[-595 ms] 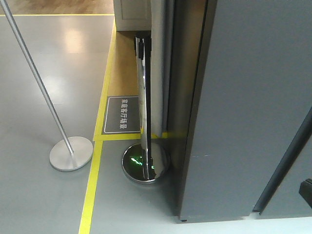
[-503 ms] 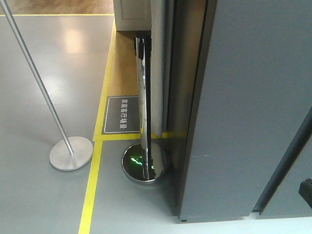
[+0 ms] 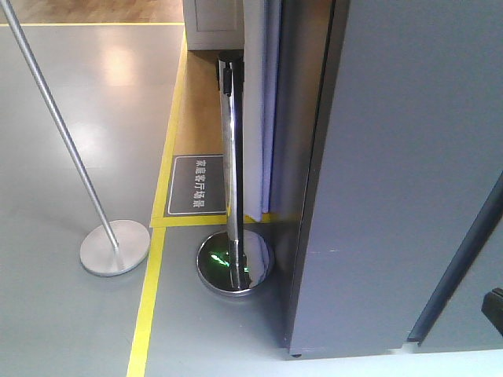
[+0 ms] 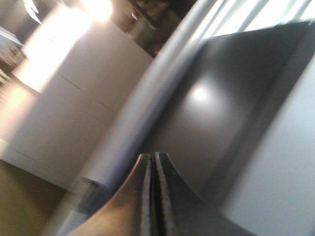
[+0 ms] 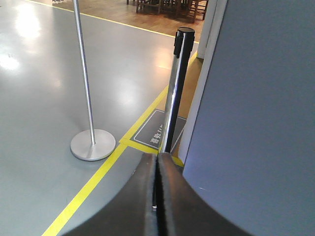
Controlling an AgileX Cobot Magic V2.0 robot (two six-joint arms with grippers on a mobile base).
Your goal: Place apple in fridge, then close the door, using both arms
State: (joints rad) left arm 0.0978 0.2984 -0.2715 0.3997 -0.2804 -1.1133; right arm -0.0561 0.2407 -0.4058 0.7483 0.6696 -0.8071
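Note:
The fridge [image 3: 393,157] fills the right of the front view with its dark grey outside. None of its white interior shows. A dark slanted seam [image 3: 460,263] crosses its lower right, and I cannot tell the door from the body. The apple is out of view. My left gripper [image 4: 152,158] is shut with nothing between its pads, close to a dark grey panel [image 4: 216,98] in a blurred view. My right gripper [image 5: 158,157] is also shut and empty, just left of the fridge's grey wall [image 5: 256,123]. A black arm part [image 3: 497,310] shows at the right edge.
A chrome stanchion [image 3: 229,173] with a round base [image 3: 234,263] stands tight against the fridge's left side. A second, thinner pole [image 3: 67,149] on a flat disc [image 3: 115,247] leans further left. Yellow floor tape [image 3: 149,298] and a dark floor sign [image 3: 198,184] lie between them.
Almost nothing has moved in the front view. The pale strip beside the fridge's left edge now looks bluish.

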